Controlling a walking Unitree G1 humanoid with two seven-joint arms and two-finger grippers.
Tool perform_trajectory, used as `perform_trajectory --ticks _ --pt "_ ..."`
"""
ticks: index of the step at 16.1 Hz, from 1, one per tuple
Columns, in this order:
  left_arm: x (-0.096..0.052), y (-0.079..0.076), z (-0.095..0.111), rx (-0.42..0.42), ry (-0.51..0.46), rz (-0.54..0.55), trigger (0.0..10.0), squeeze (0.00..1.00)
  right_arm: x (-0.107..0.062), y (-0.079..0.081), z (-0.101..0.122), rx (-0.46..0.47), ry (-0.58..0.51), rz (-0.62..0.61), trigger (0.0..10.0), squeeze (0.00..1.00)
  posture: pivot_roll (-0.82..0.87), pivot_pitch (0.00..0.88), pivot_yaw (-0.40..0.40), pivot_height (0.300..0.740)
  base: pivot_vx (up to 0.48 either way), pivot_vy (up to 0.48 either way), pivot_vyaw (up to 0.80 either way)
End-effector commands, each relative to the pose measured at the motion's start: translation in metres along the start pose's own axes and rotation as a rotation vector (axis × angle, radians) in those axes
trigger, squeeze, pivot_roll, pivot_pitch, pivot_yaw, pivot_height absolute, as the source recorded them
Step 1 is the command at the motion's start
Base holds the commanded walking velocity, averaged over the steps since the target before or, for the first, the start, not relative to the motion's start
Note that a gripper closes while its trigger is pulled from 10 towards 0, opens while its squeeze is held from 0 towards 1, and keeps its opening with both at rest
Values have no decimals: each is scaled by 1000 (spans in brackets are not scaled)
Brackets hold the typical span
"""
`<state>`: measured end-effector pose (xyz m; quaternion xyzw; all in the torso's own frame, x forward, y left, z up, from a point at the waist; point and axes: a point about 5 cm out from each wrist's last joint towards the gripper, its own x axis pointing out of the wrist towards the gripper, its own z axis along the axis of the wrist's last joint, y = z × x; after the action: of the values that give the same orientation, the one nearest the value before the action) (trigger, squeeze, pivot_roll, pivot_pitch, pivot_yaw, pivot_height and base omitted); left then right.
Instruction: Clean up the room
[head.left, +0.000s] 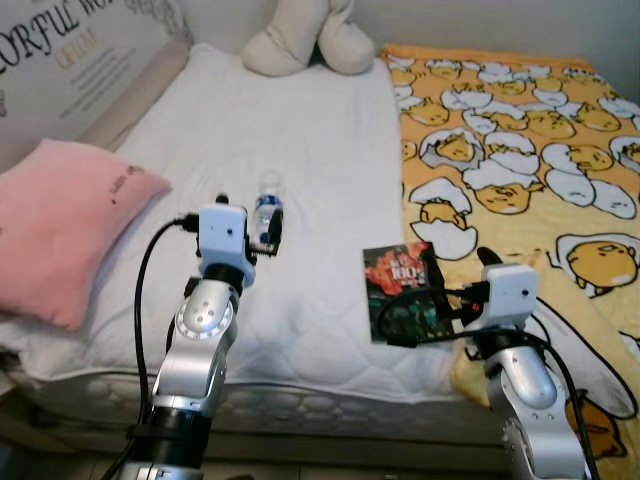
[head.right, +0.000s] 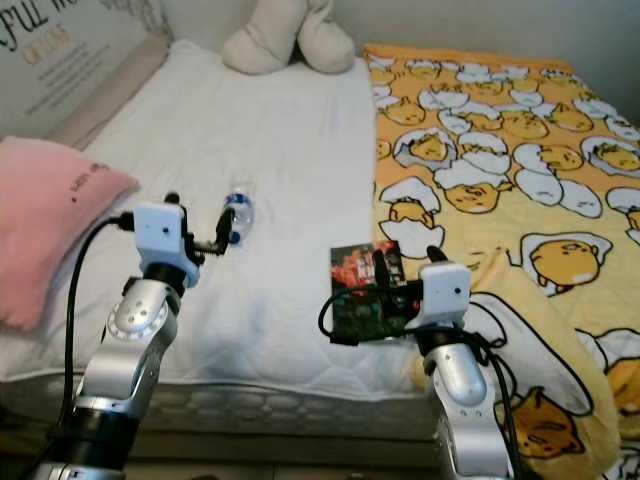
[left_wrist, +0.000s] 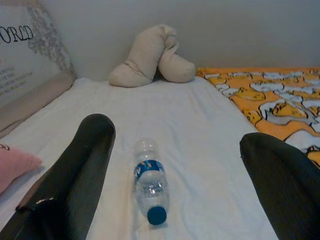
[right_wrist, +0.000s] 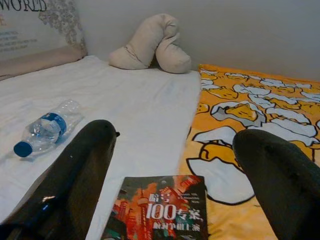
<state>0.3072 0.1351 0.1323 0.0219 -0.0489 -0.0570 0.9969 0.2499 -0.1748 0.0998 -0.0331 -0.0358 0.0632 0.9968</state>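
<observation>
A bed (head.left: 300, 150) takes up nearly the whole scene, its white quilted mattress cover running from the near edge to the far wall. A pale, plain wall (left_wrist: 200, 30) stands behind the far edge. A yellow blanket (head.left: 520, 150) printed with egg characters covers the bed's right side and hangs over its near right corner. A pink pillow (head.left: 60, 230) lies at the near left edge. A beige curved cushion (head.left: 305, 40) rests against the far edge. A lettered board (head.left: 70, 60) stands along the left edge. Light is soft and even.
</observation>
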Motion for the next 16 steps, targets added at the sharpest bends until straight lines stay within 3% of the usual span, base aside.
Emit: perform_trajectory --ticks 1,3,6,8,13,16 --pt "3 0 6 -23 -23 0 10000 0 5 -1 8 0 -35 2 10000 0 -69 0 -9 740 356 322 0" --pt "4 -4 2 -65 -1 -1 10000 0 6 -3 8 -6 -35 11 10000 0 -73 0 -26 740 356 321 0" --pt "3 -15 -4 -57 19 -28 10000 0 8 -6 9 -26 -25 40 10000 0 -76 0 -52 740 385 189 0" --pt "3 -24 -7 12 41 -72 10000 0 10 -6 9 -25 -24 41 10000 0 -68 0 -47 740 0 0 0" --pt "5 -20 -5 48 34 -70 10000 0 8 0 8 -5 -26 36 10000 0 -81 0 -29 740 0 0 0" --pt "3 -27 -1 4 11 -142 10000 0 5 -5 7 -11 -22 18 10000 0 -93 0 -22 740 315 0 0"
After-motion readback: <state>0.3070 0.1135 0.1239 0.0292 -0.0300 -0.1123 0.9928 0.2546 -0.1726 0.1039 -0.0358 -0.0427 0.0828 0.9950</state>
